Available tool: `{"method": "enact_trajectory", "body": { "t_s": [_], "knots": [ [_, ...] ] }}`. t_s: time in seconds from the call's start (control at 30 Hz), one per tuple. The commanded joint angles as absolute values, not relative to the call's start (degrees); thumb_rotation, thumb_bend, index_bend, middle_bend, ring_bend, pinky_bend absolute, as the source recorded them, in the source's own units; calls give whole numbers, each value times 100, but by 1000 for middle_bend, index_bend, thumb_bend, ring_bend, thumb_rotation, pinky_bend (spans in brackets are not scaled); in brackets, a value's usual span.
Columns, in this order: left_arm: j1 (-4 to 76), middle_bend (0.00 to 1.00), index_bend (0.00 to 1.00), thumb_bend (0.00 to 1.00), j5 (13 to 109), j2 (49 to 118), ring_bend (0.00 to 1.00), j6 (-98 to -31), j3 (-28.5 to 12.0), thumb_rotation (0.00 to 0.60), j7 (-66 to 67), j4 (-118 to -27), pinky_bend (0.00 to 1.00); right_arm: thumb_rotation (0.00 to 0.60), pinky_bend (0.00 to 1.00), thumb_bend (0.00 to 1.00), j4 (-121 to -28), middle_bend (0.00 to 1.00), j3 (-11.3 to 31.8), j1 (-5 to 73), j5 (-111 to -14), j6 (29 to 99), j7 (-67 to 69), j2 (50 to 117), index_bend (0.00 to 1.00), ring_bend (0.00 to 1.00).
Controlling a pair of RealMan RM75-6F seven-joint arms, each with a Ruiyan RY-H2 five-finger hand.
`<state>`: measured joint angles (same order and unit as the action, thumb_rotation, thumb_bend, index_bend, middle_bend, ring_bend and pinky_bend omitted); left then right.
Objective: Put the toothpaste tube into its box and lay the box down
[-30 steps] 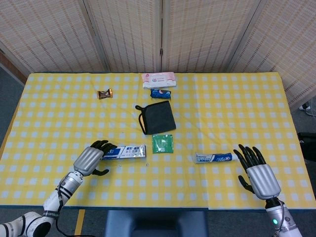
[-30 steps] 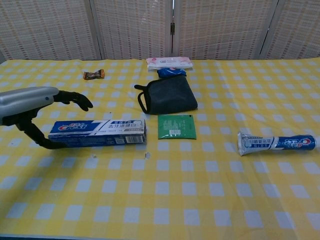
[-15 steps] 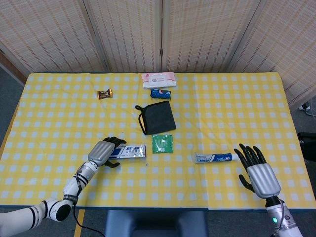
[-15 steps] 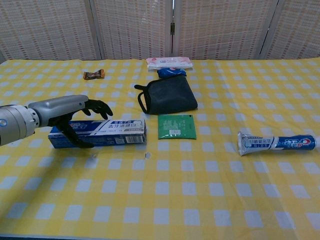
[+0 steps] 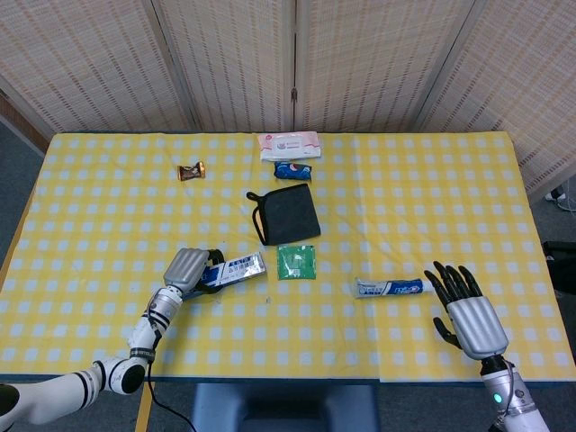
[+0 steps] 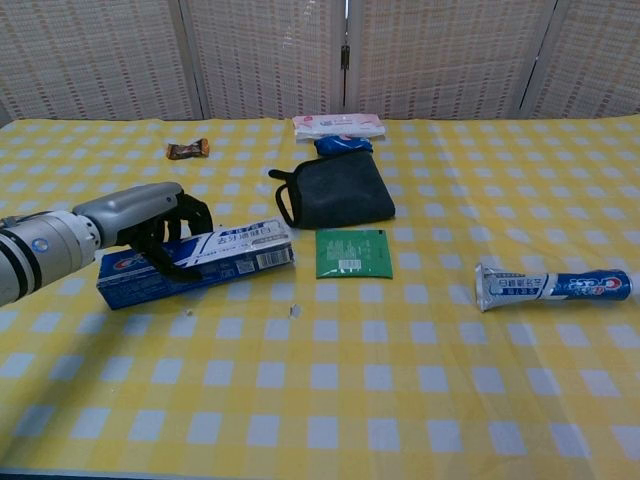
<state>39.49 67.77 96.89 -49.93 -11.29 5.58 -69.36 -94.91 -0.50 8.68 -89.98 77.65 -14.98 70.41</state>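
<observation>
The blue-and-white toothpaste box lies left of centre, its right end turned toward the back; it shows as well in the head view. My left hand grips the box around its left half, fingers curled over the top. The toothpaste tube lies flat at the right, cap pointing right. My right hand hovers open, fingers spread, just right of the tube's cap end and near the table's front edge; the chest view does not show it.
A dark pouch and a green sachet lie in the middle between box and tube. A blue packet, a pink wipes pack and a candy wrapper lie further back. The yellow checked tablecloth covers the table.
My left hand moved right over the box, closed around its left half and swung the right end toward the back. The right hand and the tube stayed put.
</observation>
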Motion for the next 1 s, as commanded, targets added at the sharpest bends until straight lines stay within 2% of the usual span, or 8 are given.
{"method": "enact_trajectory", "body": {
  "t_s": [0.03, 0.17, 0.33, 0.43, 0.53, 0.73, 0.87, 1.0],
  "knots": [
    [3935, 804, 688, 242, 6776, 9695, 724, -5092, -1141, 600, 562, -6991, 695, 600, 0, 403, -9487, 0, -53, 872, -9016, 7775, -1502, 7053, 0, 0],
    [3786, 807, 689, 244, 6894, 9536, 725, -5387, -1106, 600, 463, -7402, 697, 600, 0, 403, -9447, 0, -87, 940, -9084, 7677, -1405, 7083, 0, 0],
    [3530, 808, 690, 246, 7204, 9141, 725, -5843, -939, 600, 471, -8189, 698, 600, 0, 402, -9448, 0, -101, 1291, -9281, 7235, -1042, 7017, 0, 0],
    [3338, 808, 690, 247, 7390, 8891, 725, -6147, -819, 600, 478, -8705, 698, 600, 0, 402, -9485, 0, 11, 1593, -9227, 6844, -1053, 6989, 0, 7],
    [3159, 807, 690, 249, 7744, 8721, 724, -6517, -638, 600, 564, -9114, 698, 600, 2, 402, -9694, 1, 152, 1944, -8963, 6276, -1087, 6942, 1, 61],
    [2984, 807, 681, 250, 8206, 8506, 710, -6869, -393, 600, 801, -9607, 698, 600, 167, 403, -9876, 74, 340, 2348, -8229, 5585, -1821, 7121, 142, 166],
    [2923, 808, 680, 250, 8274, 8442, 708, -6926, -333, 600, 851, -9697, 698, 600, 252, 402, -9853, 114, 403, 2491, -7726, 5429, -2416, 7378, 193, 211],
    [2872, 807, 679, 252, 8301, 8395, 708, -6960, -314, 600, 773, -9671, 698, 600, 303, 403, -9818, 144, 462, 2554, -7444, 5588, -2916, 7626, 235, 244]
  ]
}}
